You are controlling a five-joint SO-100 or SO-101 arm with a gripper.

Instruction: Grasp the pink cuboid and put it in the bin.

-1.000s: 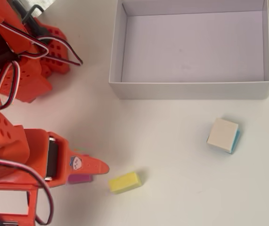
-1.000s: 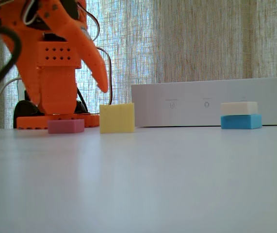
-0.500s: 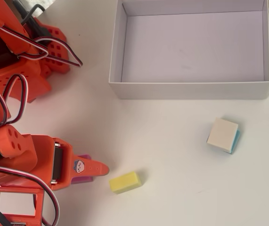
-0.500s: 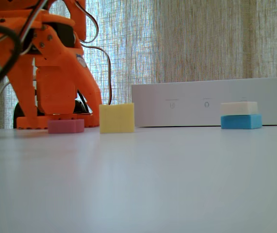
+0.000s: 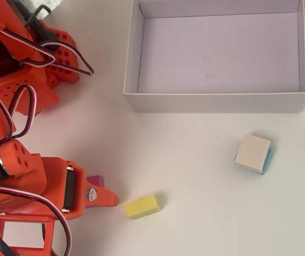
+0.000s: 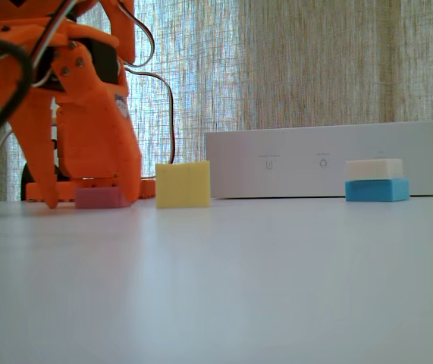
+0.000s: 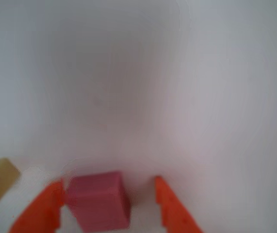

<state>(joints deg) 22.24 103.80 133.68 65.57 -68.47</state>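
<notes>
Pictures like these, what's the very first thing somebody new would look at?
Probably the big orange arm at the left of the fixed view, with its gripper lowered around the pink cuboid on the table. In the wrist view one fingertip touches the cuboid, with a gap on the other side. Next, the empty white bin at the top of the overhead view.

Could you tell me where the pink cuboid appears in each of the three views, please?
Overhead view: pink cuboid lower left, mostly hidden under the orange gripper.
Fixed view: left, on the table between the fingers.
Wrist view: bottom centre, nearer the left finger.
Shared landmark: yellow block, beside it in all three.
</notes>
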